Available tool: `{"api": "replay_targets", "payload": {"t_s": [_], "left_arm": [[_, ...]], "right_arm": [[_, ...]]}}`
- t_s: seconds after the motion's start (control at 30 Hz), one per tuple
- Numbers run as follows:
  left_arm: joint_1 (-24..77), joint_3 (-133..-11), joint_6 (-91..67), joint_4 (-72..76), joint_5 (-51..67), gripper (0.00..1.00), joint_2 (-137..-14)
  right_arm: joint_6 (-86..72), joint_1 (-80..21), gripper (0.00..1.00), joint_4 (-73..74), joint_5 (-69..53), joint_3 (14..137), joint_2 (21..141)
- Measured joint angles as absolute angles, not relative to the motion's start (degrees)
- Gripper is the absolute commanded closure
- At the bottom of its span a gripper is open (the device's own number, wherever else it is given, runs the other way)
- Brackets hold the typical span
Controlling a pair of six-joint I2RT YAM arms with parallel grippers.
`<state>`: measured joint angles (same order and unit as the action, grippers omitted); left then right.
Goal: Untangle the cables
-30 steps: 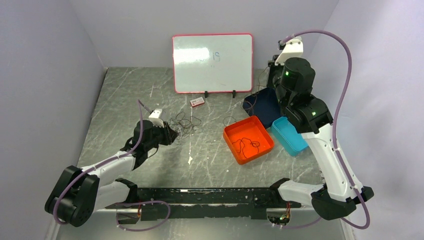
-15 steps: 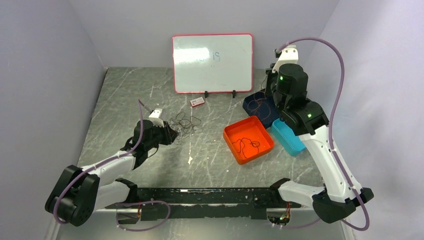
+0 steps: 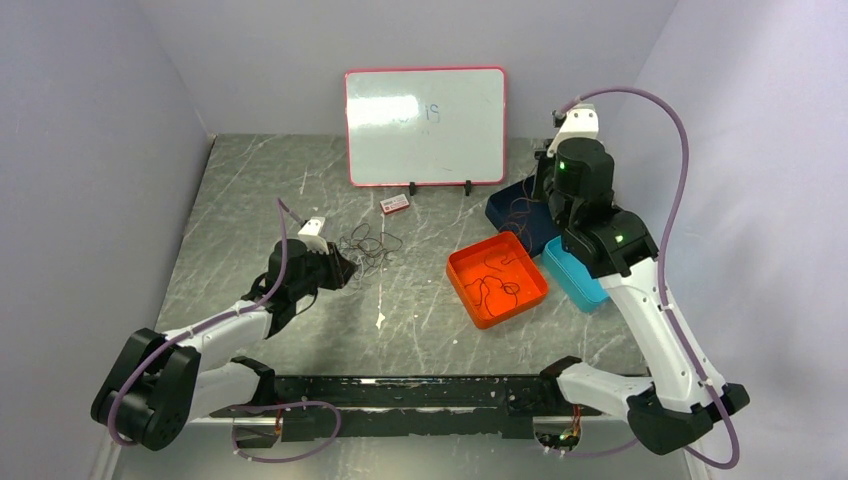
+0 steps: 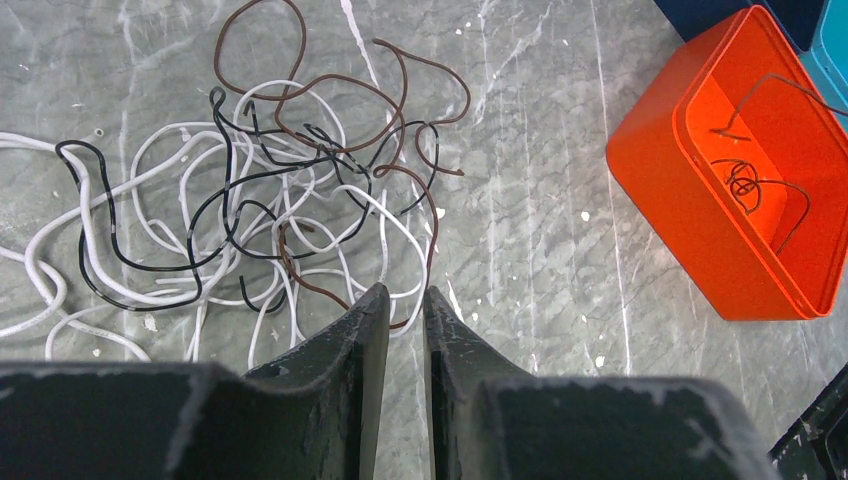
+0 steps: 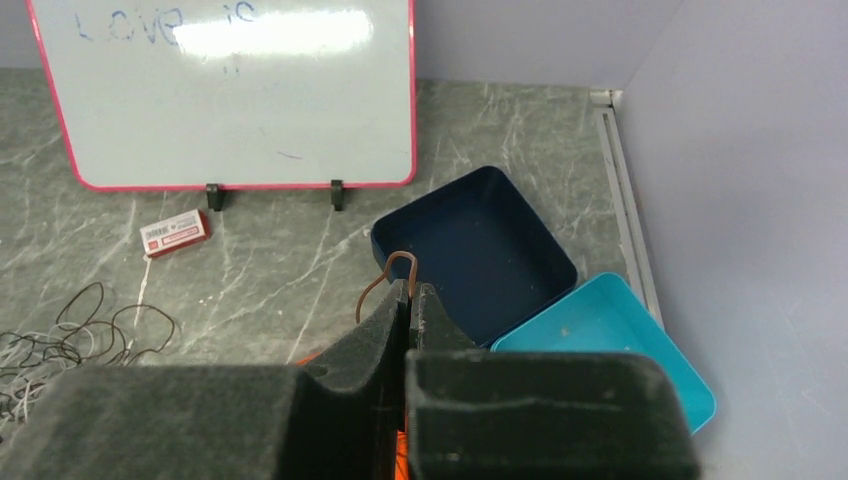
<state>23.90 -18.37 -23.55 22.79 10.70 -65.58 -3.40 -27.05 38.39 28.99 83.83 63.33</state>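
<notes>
A tangle of thin white, black and brown cables [image 3: 367, 245] lies on the marble table left of centre, and fills the left wrist view [image 4: 270, 190]. My left gripper [image 3: 345, 268] rests at its near edge. Its jaws [image 4: 405, 295] stand almost closed, with loops just past the tips and none clearly held. My right gripper [image 5: 411, 290] is shut on a brown cable [image 5: 398, 256], whose loop sticks out past the tips, above the navy tray [image 5: 480, 250]. In the top view the cable shows, hanging over that tray. More brown cable [image 3: 495, 285] lies in the orange tray [image 3: 465, 262].
A teal tray [image 3: 575, 275] sits right of the orange tray, and the navy tray [image 3: 520, 215] sits behind them. A pink-framed whiteboard [image 3: 427, 125] stands at the back with a small red box [image 3: 395, 204] in front. Grey walls close in on three sides.
My right arm has turned slightly and come down a little over the trays, carrying the brown cable. The left arm and the tangle have not moved.
</notes>
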Motion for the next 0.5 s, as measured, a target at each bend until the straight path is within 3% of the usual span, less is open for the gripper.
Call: {"api": "replay_targets", "payload": {"t_s": [0.5], "left_arm": [[23.9, -18.4, -23.5, 22.3, 10.7, 0.76, -65.4]], "right_arm": [[-11.6, -27.0, 1.00, 38.7, 24.2, 72.6, 61.8]]}}
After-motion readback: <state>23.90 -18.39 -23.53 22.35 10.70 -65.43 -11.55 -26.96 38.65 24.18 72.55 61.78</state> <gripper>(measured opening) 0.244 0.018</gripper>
